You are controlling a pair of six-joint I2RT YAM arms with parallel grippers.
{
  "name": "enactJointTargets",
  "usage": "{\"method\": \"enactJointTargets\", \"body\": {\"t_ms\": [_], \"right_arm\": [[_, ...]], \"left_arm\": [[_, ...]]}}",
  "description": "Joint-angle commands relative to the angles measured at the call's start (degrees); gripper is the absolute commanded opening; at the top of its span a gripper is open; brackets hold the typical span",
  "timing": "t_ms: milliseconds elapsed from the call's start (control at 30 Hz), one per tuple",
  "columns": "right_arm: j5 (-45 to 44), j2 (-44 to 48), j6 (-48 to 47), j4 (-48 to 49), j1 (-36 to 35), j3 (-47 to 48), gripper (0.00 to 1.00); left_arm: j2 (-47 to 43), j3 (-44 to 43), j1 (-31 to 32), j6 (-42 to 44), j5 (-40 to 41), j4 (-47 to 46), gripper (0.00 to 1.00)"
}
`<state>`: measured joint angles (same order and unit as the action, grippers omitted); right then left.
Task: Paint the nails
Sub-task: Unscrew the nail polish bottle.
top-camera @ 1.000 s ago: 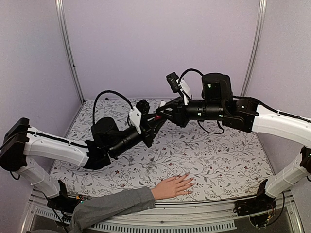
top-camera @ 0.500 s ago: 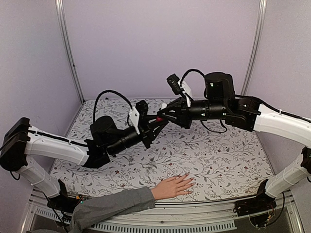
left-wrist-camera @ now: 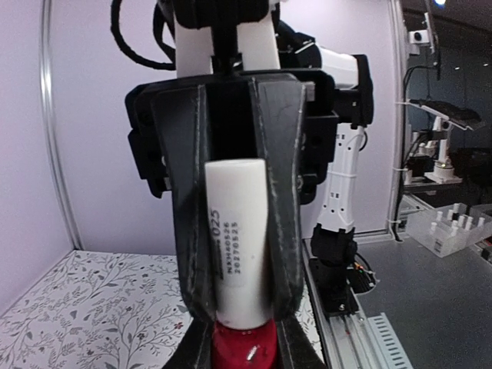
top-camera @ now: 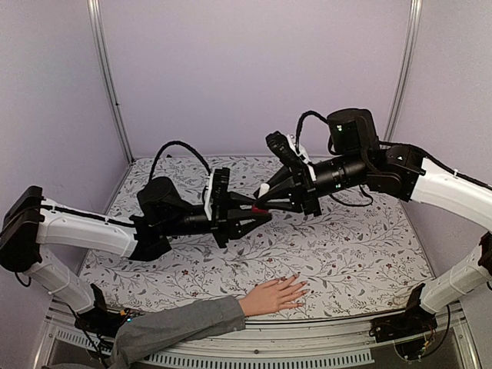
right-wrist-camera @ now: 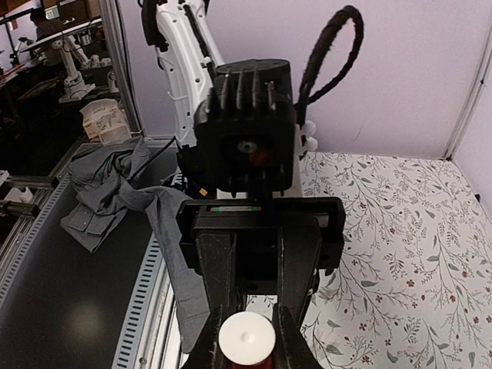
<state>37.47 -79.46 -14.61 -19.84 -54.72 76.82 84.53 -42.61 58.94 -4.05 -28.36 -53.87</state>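
Red bottle [left-wrist-camera: 246, 350] clamped in L gripper [top-camera: 254, 215]; R gripper [top-camera: 270, 201] closed on its white cap [left-wrist-camera: 237, 238], mid-air.

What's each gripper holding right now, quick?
The left gripper is closed on the red bottle.
The right gripper is closed on the white cap.

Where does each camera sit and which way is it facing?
Top external: above, behind the bases, looking down on the table; shows both arms, the pale hand.
Left wrist: on the left arm, looking past the left gripper at the right gripper.
Right wrist: on the right arm, facing back at the left arm.
Shared: both wrist views show the white cap of the red bottle.
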Motion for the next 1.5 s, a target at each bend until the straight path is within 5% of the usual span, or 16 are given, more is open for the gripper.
{"method": "enactJointTargets", "body": {"t_ms": [0, 200, 333, 700, 1033, 1467], "right_arm": [[8.52, -1.82, 0.22, 2.03, -1.18, 3.70, 0.00], [9.82, -3.10, -0.90, 0.43, -1.20, 4.56, 0.00], [6.72, -3.20, -0.45, 0.17, -1.18, 4.79, 0.01], [-13.00, -0.18, 5.75, 5.91, -0.86, 0.70, 0.57], [-26.72, 1.82, 16.88, 13.16, -0.48, -4.90, 0.58], [-32.79, -1.11, 25.97, 17.91, -0.48, -4.65, 0.54]], "left_arm": [[2.67, -2.85, 1.94, 1.37, -17.12, 0.86, 0.00], [2.95, -3.26, 1.99, 0.14, -19.29, -0.16, 0.00], [1.81, -0.86, 1.98, 1.64, -10.37, -1.63, 0.00], [-2.21, 5.03, 1.83, 5.53, 15.56, -6.46, 0.00], [0.63, 3.58, 3.42, 7.23, 39.43, -8.15, 0.00], [8.25, -2.31, 7.19, 8.51, 50.20, -8.45, 0.00]]}}
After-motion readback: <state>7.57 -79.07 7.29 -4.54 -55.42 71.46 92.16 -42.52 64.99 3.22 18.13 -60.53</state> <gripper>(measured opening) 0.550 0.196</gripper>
